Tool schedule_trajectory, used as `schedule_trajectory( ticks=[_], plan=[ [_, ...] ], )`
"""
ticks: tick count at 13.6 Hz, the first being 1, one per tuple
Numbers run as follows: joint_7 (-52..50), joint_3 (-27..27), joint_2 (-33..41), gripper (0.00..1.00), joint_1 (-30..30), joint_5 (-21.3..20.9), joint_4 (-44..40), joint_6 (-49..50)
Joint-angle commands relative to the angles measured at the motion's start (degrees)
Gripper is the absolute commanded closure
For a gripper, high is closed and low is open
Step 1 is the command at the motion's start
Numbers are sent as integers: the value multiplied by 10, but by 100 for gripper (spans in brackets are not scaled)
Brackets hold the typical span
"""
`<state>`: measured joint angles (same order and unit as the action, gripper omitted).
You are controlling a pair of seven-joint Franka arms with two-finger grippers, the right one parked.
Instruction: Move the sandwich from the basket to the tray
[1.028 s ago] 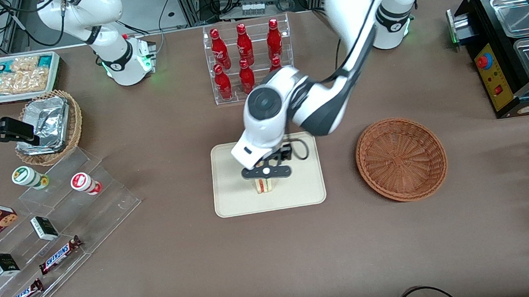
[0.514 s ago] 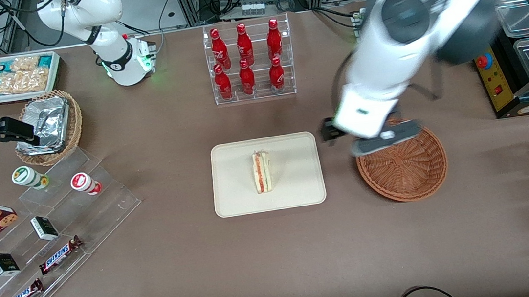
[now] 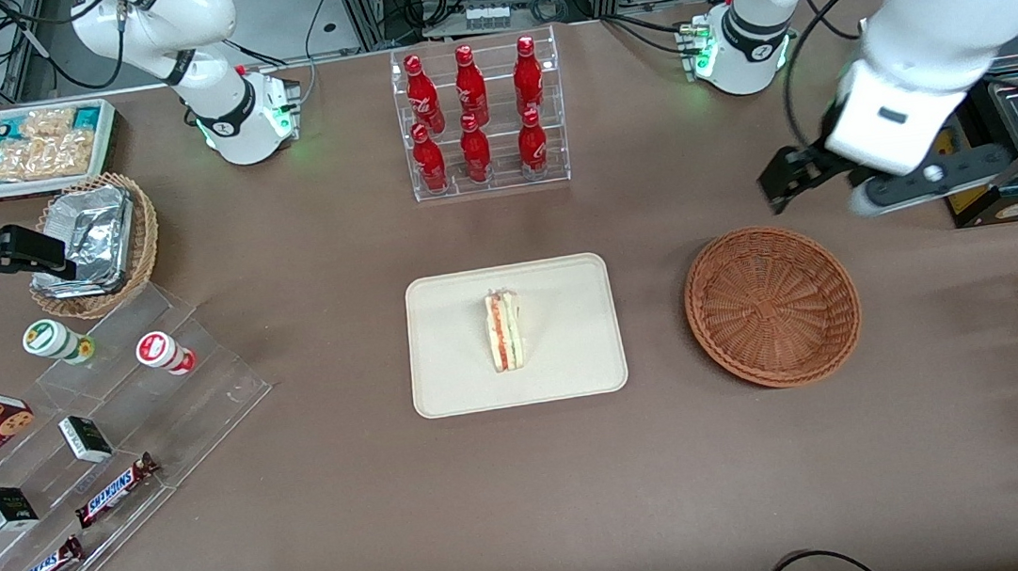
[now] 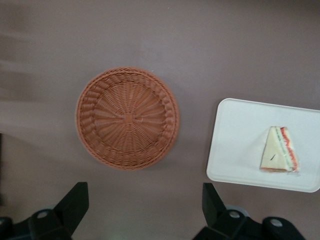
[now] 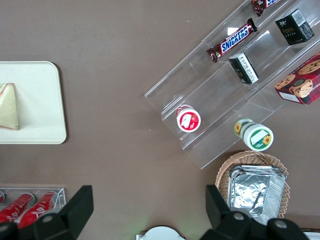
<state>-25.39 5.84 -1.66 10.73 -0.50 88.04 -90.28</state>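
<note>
Sandwich: the sandwich (image 3: 504, 330) lies on the tray (image 3: 451, 367) at the centre of the front view, close to the tray's middle, free of any grip.

Long axis: the wedge's striped cut edge runs up and down the front frame, from the tray's upper rim toward its lower one; red and green layers show along it.

Tray: cream-white and flat on the brown table, its near rim toward the front camera; nothing else rests on it.

Basket: the basket (image 3: 772, 305) sits right of centre in the front frame, well apart from the tray and empty; the left wrist view (image 4: 127, 118) confirms a bare woven floor.

Gripper: the left arm's gripper (image 3: 848, 184) hangs in the upper right of the front frame, above the table and farther from the camera than the basket, fingers spread wide with nothing between them; the left wrist view (image 4: 142, 210) shows the same open span.

Bearing: from the gripper, the sandwich lies down and to the left of the front frame, with the basket off to one side.

Stage: judged from this layout, the transfer looks complete, and any coming move would seem to be a retreat, not a reach.

Backdrop: a rack of red bottles (image 3: 477, 114) stands at upper centre.
</note>
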Motion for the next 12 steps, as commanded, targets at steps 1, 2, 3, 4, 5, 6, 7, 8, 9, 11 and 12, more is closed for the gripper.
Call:
schedule_trajectory(
  ticks=[1,2,3,4,5,6,7,8,9,11,12],
  plan=[
    [65,7,23,0,-39,2,14,21],
    [91,7,23,0,-52,2,11,26],
    [125,7,23,0,-65,3,3,35],
    [154,3,23,0,-71,3,-2,44],
    [181,-19,23,0,-68,2,-2,52],
    [204,-38,23,0,-65,3,-3,55],
    [227,-48,23,0,-64,6,-4,56],
    [235,-53,22,0,-66,6,-11,56],
    [235,-56,22,0,-66,2,-11,56],
    [235,-56,17,0,-70,1,-20,55],
    [235,-56,15,0,-71,1,-23,54]
  ],
)
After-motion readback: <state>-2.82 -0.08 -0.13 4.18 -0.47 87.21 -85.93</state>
